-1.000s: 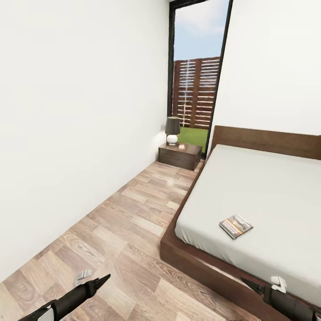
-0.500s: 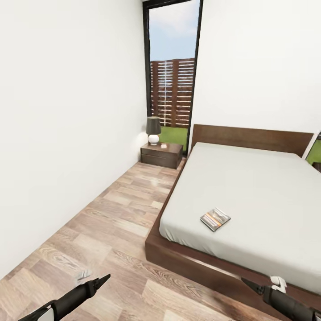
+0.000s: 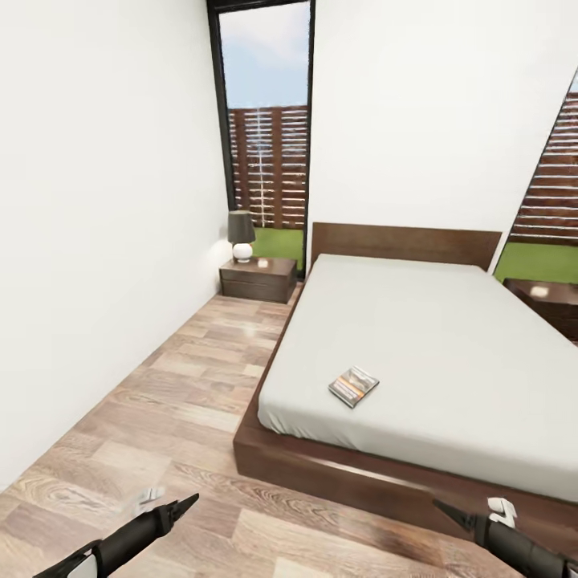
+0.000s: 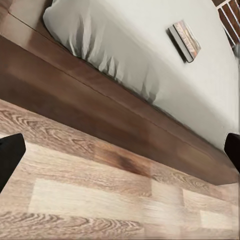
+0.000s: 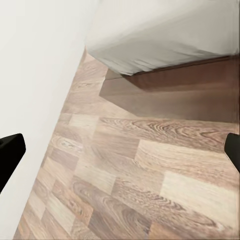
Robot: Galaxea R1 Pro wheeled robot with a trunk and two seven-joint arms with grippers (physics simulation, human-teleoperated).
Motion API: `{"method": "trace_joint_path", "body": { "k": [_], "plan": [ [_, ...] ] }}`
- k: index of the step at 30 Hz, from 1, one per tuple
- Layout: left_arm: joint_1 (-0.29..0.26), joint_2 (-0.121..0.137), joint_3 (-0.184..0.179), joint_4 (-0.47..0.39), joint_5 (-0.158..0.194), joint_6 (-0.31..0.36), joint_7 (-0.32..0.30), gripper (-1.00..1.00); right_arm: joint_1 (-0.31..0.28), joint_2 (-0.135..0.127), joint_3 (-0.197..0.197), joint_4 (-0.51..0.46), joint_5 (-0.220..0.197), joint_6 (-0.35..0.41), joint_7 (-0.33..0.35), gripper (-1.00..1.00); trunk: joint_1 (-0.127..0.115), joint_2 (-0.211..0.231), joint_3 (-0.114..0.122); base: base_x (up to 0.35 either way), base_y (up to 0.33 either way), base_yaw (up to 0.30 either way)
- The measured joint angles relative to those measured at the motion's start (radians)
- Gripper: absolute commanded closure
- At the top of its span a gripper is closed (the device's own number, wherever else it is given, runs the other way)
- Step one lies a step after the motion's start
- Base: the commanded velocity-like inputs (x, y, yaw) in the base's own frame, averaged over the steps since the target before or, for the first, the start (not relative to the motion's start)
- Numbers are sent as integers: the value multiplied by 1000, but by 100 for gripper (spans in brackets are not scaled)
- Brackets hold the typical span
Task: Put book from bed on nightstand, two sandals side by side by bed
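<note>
The book [image 3: 353, 386] lies flat on the pale grey mattress of the bed [image 3: 425, 321], near its foot and left edge. From the left wrist the book [image 4: 184, 41] shows on the bed [image 4: 75, 95], beyond its dark frame. A nightstand [image 3: 258, 278] stands left of the headboard; a second nightstand [image 3: 552, 300] sits at the bed's right. My left gripper [image 3: 181, 506] and right gripper [image 3: 445, 508] hang low over the floor, short of the bed's foot. Both the left gripper [image 4: 120, 155] and the right gripper [image 5: 120, 155] are open and hold nothing. The two sandals are out of view.
A black-shaded lamp [image 3: 241, 234] stands on the left nightstand. A white wall [image 3: 96, 241] bounds a strip of wood-plank floor [image 3: 185, 393] running along the bed's left side. Tall windows [image 3: 269, 136] show a slatted fence.
The camera has swung right, so bed, book and left nightstand sit further left in the picture. The second nightstand and right window have come into view. Both arms keep their pose.
</note>
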Motion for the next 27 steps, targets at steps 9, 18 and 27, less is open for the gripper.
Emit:
{"method": "trace_joint_path", "body": {
  "k": [9, 18, 27],
  "plan": [
    [0, 0, 0, 0, 0, 0, 0, -100, 0, 0, 1, 0, 0, 0, 0, -100, 0, 0, 0, 0, 0, -284],
    [0, 0, 0, 0, 0, 0, 0, -100, 0, 0, 0, 0, 0, 0, 0, -100, 0, 0, 0, 0, 0, -284],
    [0, 0, 0, 0, 0, 0, 0, -100, 0, 0, 1, 0, 0, 0, 0, -100, 0, 0, 0, 0, 0, -214]
  ]
}}
